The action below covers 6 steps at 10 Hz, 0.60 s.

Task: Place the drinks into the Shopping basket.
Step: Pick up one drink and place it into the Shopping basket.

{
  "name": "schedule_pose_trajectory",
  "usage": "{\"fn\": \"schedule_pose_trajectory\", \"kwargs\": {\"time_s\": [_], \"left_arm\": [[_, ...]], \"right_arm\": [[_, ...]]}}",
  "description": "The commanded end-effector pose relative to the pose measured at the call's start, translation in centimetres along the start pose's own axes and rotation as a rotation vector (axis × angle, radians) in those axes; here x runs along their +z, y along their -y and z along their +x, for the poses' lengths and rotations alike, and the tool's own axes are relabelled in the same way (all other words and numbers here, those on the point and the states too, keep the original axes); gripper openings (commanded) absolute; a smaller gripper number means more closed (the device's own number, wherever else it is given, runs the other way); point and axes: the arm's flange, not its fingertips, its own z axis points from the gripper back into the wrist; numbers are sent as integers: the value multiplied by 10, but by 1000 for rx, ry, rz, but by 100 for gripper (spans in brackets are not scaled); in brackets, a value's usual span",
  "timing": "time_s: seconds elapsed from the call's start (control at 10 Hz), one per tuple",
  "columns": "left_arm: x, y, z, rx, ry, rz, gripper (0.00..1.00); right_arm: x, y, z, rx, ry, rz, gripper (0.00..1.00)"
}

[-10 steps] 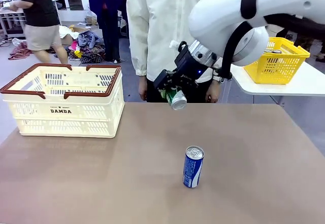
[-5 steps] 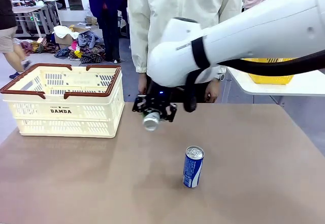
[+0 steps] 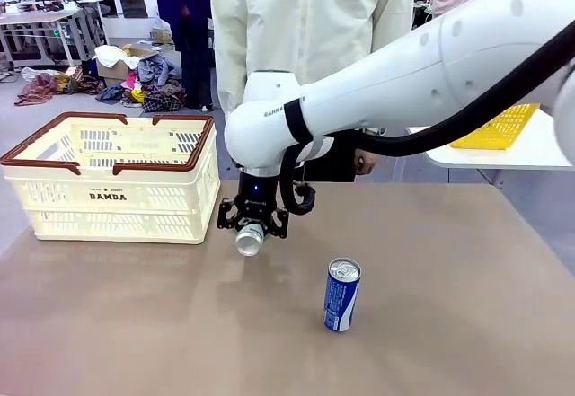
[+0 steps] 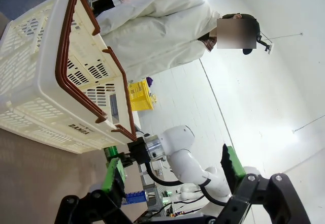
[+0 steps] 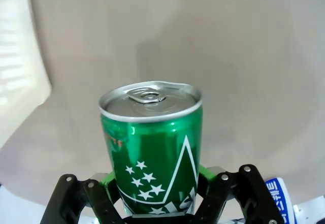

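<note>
My right gripper (image 3: 252, 224) hangs low over the table, just right of the Shopping basket (image 3: 112, 177), shut on a green can (image 3: 249, 239) whose silver bottom tilts toward the camera. The right wrist view has the green can (image 5: 152, 148) with white stars clamped between the green pads of the right gripper (image 5: 156, 196). A blue and white can (image 3: 342, 294) stands upright on the table, right of the held one. In the left wrist view my left gripper (image 4: 170, 170) is open and holds nothing, with the Shopping basket (image 4: 51, 76) and the blue can (image 4: 134, 197) beyond it.
A person in a cream jacket (image 3: 310, 46) stands at the table's far edge behind my right arm. A yellow basket (image 3: 503, 127) sits on a white side table at the back right. Bare brown tabletop (image 3: 135, 324) stretches in front of the Shopping basket.
My right arm has swung left and down with the green can, from above the table's far edge to low beside the Shopping basket. The blue can has not moved.
</note>
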Motion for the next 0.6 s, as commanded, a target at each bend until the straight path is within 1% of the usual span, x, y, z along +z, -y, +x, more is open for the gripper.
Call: {"fn": "schedule_pose_trajectory", "kwargs": {"time_s": [0.0,0.3,0.4,0.5], "left_arm": [[1,4,-1,10,-9,-4,100],[1,4,-1,10,-9,-4,100],[1,4,-1,10,-9,-4,100],[1,4,-1,10,-9,-4,100]], "right_arm": [[-2,-11,7,27,17,-46,0],[-8,-7,4,35,15,-31,0],[-9,-5,3,34,11,-26,47],[-10,-4,3,38,-4,-34,100]]}}
